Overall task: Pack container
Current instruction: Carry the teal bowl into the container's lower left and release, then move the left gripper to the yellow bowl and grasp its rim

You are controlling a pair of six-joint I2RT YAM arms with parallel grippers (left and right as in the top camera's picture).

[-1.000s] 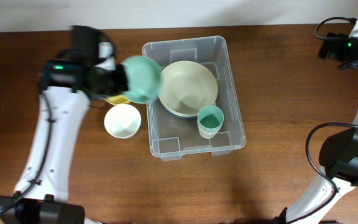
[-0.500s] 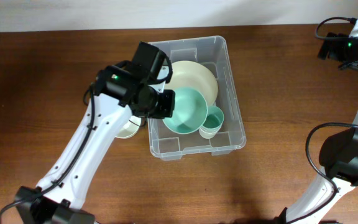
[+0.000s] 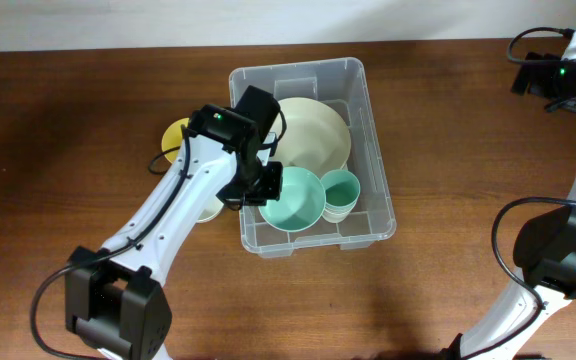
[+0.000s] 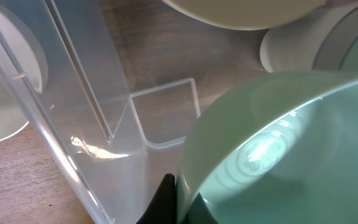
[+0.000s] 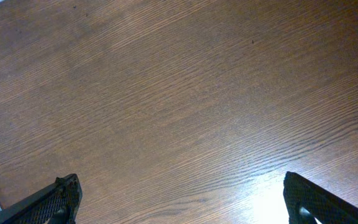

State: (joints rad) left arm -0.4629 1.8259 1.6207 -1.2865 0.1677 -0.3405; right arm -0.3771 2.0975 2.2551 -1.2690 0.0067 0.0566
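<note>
The container [image 3: 296, 68] is a clear plastic bin in the middle of the table. Inside it lie a large cream bowl [image 3: 308, 135] at the back and a teal cup [image 3: 340, 192] at the front right. My left gripper [image 3: 266, 185] is shut on the rim of a teal bowl [image 3: 293, 198], held low in the bin's front left, beside the cup. In the left wrist view one black finger [image 4: 165, 200] presses the outside of the teal bowl's [image 4: 291, 149] rim, next to the bin wall [image 4: 73, 124]. My right gripper [image 5: 179, 186] hangs open over bare wood.
A yellow bowl [image 3: 176, 135] sits left of the bin. A small cream bowl [image 3: 208, 208] lies partly under my left arm, also outside the bin. The right arm [image 3: 558, 75] stands at the far right edge of the table.
My left arm has swung the teal bowl from outside the bin's left rim into the bin and lowered it beside the cup, uncovering the yellow bowl. The right arm has not moved.
</note>
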